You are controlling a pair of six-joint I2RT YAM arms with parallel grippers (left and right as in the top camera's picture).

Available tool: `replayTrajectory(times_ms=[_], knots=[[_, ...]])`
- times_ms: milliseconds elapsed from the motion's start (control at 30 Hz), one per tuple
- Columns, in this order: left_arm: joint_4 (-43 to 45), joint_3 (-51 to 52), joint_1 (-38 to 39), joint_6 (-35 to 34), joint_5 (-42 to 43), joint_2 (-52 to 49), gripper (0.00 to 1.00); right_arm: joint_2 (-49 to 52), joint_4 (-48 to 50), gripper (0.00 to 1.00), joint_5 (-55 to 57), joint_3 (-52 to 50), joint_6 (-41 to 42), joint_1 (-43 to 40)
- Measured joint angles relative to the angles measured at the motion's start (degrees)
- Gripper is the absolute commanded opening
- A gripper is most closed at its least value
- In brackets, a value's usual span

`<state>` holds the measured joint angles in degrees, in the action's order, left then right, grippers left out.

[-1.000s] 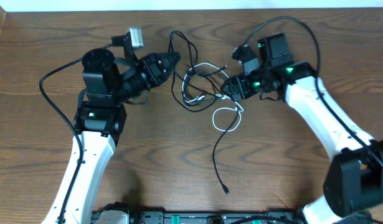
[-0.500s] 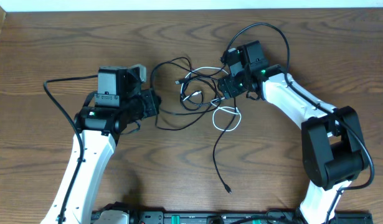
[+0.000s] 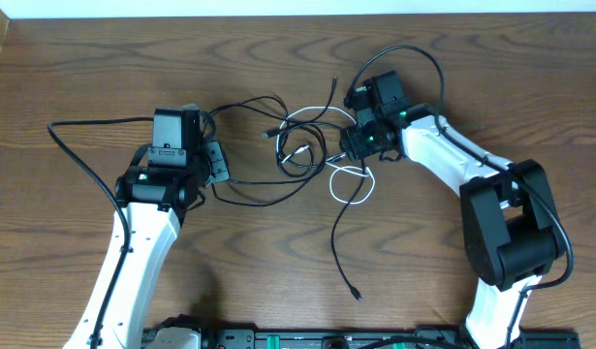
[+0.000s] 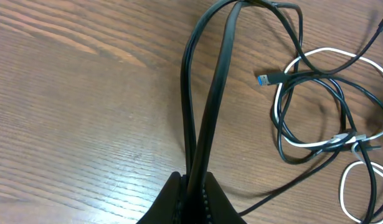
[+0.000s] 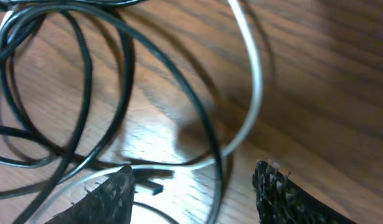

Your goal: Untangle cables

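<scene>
At the middle of the table [image 3: 453, 58] the cables [image 3: 305, 145] lie in a loose knot between the two arms, with black loops laced through a white cable [image 3: 354, 186]. The left gripper [image 4: 191, 185] is pinched tight on a doubled black cable [image 4: 207, 112], its two strands running side by side straight out from the fingers toward the knot. The right gripper [image 5: 194, 171] hangs low over the knot's right edge with its fingers spread wide. White and black strands cross the gap in front of it, but nothing is clamped.

To my eye the step in hand is drawing that black loop out to the left. The next move, I'd judge, calls for the right claw to close on the white cable or a neighbouring black strand and pin it. That way a leftward pull frees a loop rather than dragging the whole bundle.

The held strand's long axis runs left to right across the table. A blue-tipped plug [image 4: 264, 78] on the knot's left side points toward the left arm. One long black tail [image 3: 336, 242] leaves the knot toward the edge where the arms are mounted, its plug end pointing that way, well apart from both grippers.
</scene>
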<state>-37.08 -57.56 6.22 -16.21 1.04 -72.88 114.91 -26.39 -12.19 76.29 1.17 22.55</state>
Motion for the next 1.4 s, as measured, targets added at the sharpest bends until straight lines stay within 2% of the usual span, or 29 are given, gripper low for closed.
replayTrajectory(times_ms=[167,200,333,367,567,700,867,967,1100,1233,1400], knots=[[0.0,0.0,0.0,0.02,-0.13,0.0,0.08,2.56,0.11,0.38,0.68,-0.02,1.88,1.53],[0.0,0.0,0.0,0.02,-0.13,0.0,0.07,3.1,0.7,0.28,1.05,0.09,2.36,1.6],[-0.02,0.0,0.0,0.0,-0.15,0.0,0.08,3.43,0.83,0.03,2.25,0.26,4.52,1.53],[0.0,0.0,0.0,0.0,-0.15,0.0,0.08,3.45,0.76,0.01,2.51,0.26,4.68,1.53],[0.02,0.0,0.0,0.02,-0.15,0.0,0.07,1.7,-2.1,0.01,2.67,-0.09,6.12,-0.2],[-0.02,0.0,0.0,0.02,-0.2,0.0,0.07,-7.37,-5.01,0.01,6.58,-0.28,8.52,-5.27],[-0.02,0.0,0.02,0.17,-3.32,0.0,0.07,-23.67,-7.23,0.01,18.69,-0.28,9.57,-15.72],[-0.02,0.0,0.02,0.17,-4.26,0.0,0.07,-28.24,-6.51,0.01,21.29,-0.28,9.88,-21.42],[-0.02,0.0,0.26,0.2,-6.19,0.0,0.07,-32.63,-4.22,0.01,23.12,-0.28,10.27,-28.59],[-0.07,0.0,0.22,-0.35,-11.96,0.0,0.07,-36.72,-3.74,0.01,25.18,-0.28,12.79,-36.65],[0.46,0.0,-0.09,-4.72,-15.72,0.0,0.08,-36.87,-6.34,0.02,21.77,-0.28,14.97,-42.16]])
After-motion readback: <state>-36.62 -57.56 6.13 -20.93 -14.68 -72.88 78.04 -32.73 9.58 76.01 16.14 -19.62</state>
